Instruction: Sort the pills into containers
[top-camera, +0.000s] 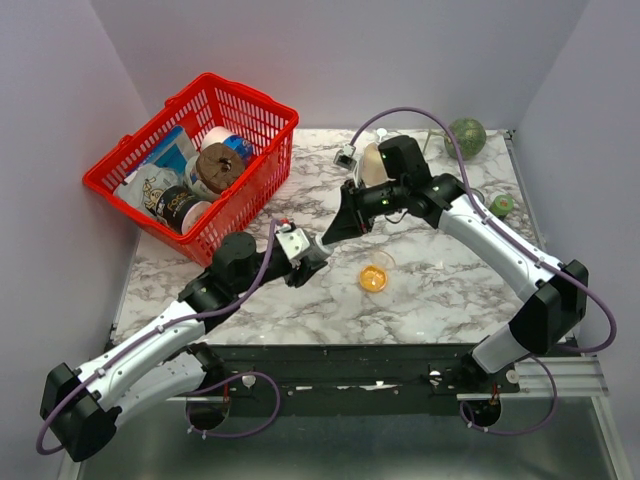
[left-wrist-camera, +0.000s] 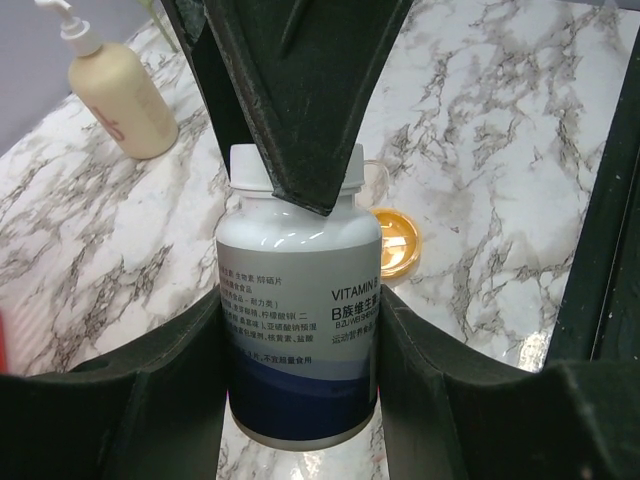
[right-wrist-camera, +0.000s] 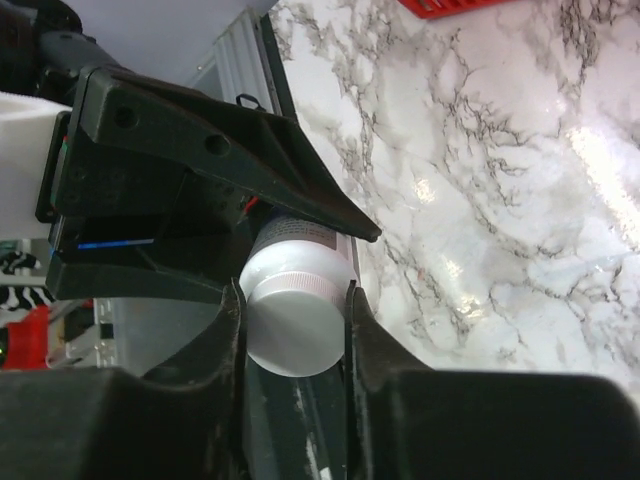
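A white pill bottle (left-wrist-camera: 300, 300) with a dark blue label band is held off the table, my left gripper (left-wrist-camera: 300, 320) shut around its body. From the other side, my right gripper (right-wrist-camera: 293, 300) is shut on the bottle's white cap (right-wrist-camera: 295, 325), both fingers pressed against its ribbed rim. In the top view the two grippers meet at the table's middle, left (top-camera: 310, 262) and right (top-camera: 335, 232). The shallow orange dish (top-camera: 388, 262) sits just to their right, with its clear lid open beside it. It shows behind the bottle in the left wrist view too, as the dish (left-wrist-camera: 400, 262).
A red basket (top-camera: 265, 185) full of cans and packets stands at the back left. A beige pump bottle (left-wrist-camera: 115, 95) stands at the back behind the right arm. A green ball (top-camera: 465, 135) and a small green object (top-camera: 502, 206) lie at the right.
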